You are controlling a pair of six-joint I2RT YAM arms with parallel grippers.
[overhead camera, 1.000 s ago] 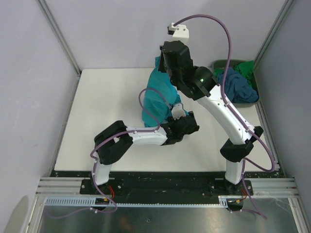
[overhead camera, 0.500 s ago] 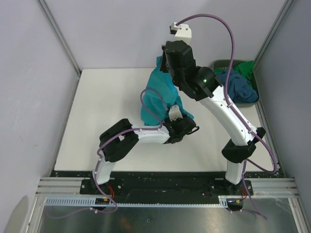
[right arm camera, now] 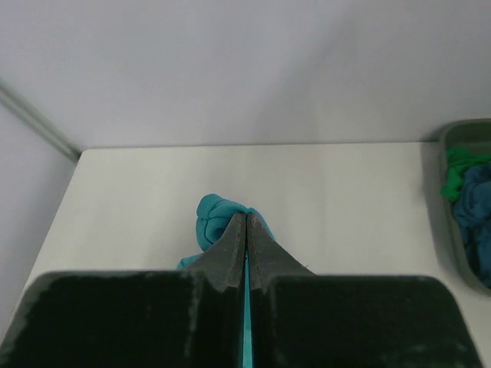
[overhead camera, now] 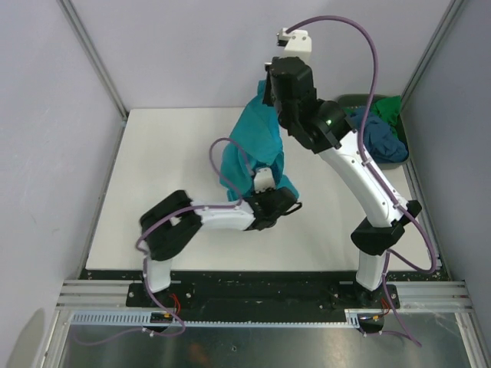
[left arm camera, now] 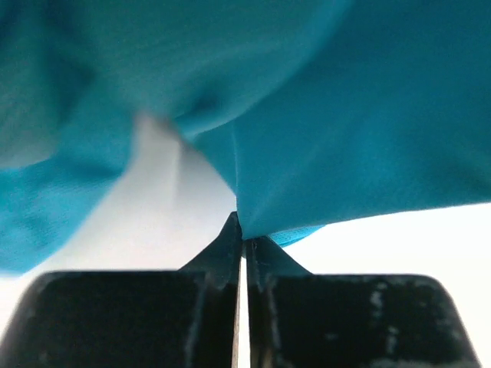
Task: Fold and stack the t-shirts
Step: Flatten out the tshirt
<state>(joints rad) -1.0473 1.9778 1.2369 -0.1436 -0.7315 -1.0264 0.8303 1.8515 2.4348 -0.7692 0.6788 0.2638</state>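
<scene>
Lifted up over the middle of the worktop: one teal t-shirt, soft and plain, all bunched and full of folds. Stretched in a long slant, from high at the far side down to low at the near side. Pinched at the top by the right gripper, clenched tight on a small knot of the cloth. Pinched at the bottom by the left gripper, clamped on a thin edge of the same cloth, low and near the worktop. Wide and loose in the middle, hanging in big flaps. Not folded yet, not flat.

Off at the far right, by the wall: a grey-green bin. Stuffed inside it, a dull blue t-shirt and a bright green t-shirt, both crumpled, the green one at the far end. Well apart from the teal one.

In the way, seen from above: the right arm, covering the top of the teal cloth, and the left arm with its purple cable, crossing in front of the low end.
</scene>
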